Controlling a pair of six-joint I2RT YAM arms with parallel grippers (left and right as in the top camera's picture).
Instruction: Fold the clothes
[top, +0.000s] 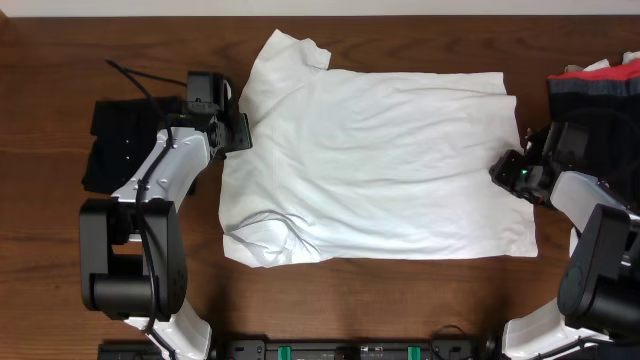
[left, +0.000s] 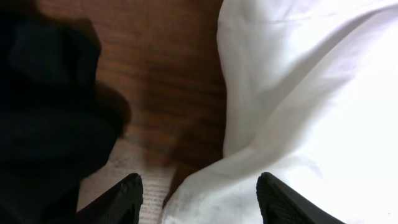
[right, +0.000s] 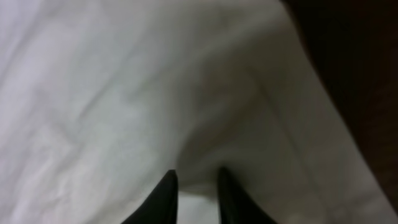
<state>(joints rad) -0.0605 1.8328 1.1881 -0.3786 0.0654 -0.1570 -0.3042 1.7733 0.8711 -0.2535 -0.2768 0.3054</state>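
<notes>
Overhead: white T-shirt (top: 380, 170) lies flat on the table (top: 400, 300), with a gripper at each end.
The left gripper (top: 235, 130) is at the collar end between the sleeves and the right gripper (top: 503, 170) is at the hem; a black garment (top: 115, 140) lies behind the left one. Left wrist: the fingers (left: 127, 196) are spread wide, with the shirt edge lying loose between them. Right wrist: the fingers (right: 165, 193) are narrow, pinching a ridge of white cloth.

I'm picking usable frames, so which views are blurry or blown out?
Overhead: sharp, evenly lit. Left wrist: shirt blown out at right, black cloth blurred at left. Right wrist: dim, soft focus, shirt greyish around the right hand.
</notes>
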